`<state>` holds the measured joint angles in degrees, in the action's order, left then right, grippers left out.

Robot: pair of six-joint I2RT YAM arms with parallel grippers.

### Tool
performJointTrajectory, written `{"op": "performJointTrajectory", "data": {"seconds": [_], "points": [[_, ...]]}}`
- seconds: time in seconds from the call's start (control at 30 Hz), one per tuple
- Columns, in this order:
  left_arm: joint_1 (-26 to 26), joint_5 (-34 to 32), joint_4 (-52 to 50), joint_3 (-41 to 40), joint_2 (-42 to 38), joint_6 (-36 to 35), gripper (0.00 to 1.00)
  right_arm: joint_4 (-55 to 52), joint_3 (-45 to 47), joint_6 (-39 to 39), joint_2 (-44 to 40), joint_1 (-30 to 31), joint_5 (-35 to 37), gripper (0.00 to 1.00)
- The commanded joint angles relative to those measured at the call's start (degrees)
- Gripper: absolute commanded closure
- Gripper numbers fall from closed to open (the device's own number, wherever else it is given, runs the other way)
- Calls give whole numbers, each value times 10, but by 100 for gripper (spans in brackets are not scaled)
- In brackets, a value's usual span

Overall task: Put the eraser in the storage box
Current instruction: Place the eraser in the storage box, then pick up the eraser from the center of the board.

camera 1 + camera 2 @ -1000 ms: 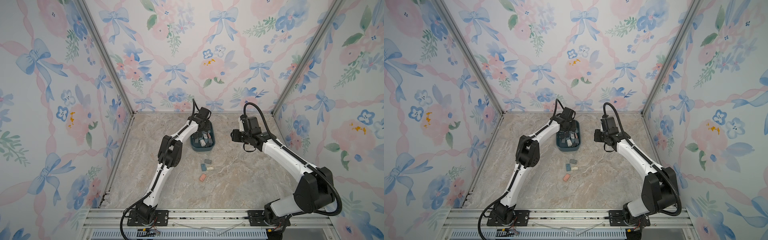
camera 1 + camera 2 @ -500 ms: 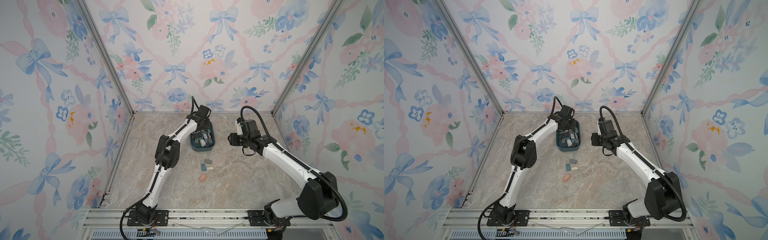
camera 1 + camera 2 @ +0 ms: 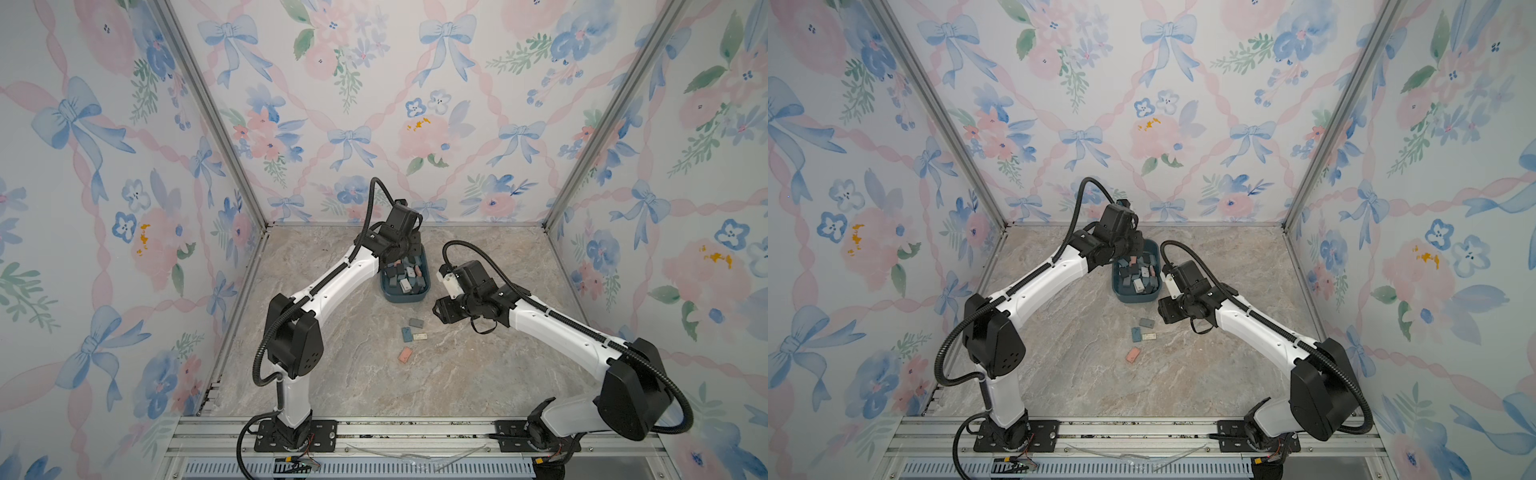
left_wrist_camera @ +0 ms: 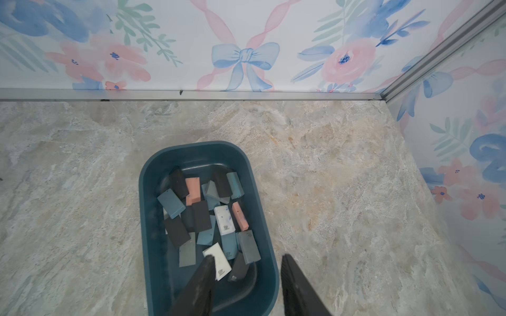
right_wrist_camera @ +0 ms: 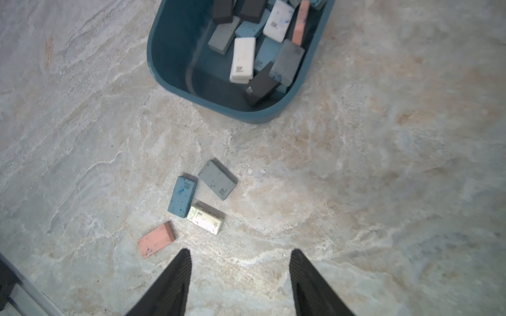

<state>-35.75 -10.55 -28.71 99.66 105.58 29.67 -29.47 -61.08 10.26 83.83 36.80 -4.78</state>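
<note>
The storage box [image 3: 405, 298] [image 3: 1136, 298], a dark teal tub, stands mid-table with several erasers piled in it. My left gripper [image 4: 247, 258] [image 3: 409, 249] hangs open and empty above the box's end. One finger is over the inside [image 4: 153, 246], the other outside its rim. Loose on the table in front of the box lie a grey eraser [image 5: 217, 179] [image 3: 415, 322], a blue eraser [image 5: 182, 196], a cream eraser [image 5: 206, 218] and a pink eraser [image 5: 156, 240] [image 3: 404, 355]. My right gripper [image 5: 240, 251] [image 3: 438, 311] is open and empty, just right of them above the table.
Floral walls close off the back and both sides, and the box [image 5: 169, 63] sits a little way from the back wall. An aluminium rail [image 3: 374, 428] with both arm bases runs along the front edge. Marble-patterned tabletop [image 3: 478, 374] lies around the loose erasers.
My right gripper has moved forward and left, from beside the box to beside the loose erasers, and its jaws have widened. The left elbow has swung left while that gripper stays over the box.
</note>
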Motion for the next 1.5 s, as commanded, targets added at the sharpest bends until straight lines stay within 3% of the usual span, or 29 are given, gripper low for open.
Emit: {"op": "performJointTrajectory", "data": {"seconds": [0.0,0.23,0.57,0.9,1.47], "points": [[-2,-30,49,-79,-68,-6,58,-29,-11,-40,40,28,-6,38],[-3,-79,82,-233,-207,14,57,-48,-38,-58,115,62,27,35],[-3,-119,85,-348,-325,42,56,-32,-69,-48,181,62,62,33],[-2,-148,85,-390,-384,53,55,-25,-109,-54,234,62,51,33],[-2,-152,86,-402,-393,65,55,-18,-134,-57,280,62,58,37]]}}
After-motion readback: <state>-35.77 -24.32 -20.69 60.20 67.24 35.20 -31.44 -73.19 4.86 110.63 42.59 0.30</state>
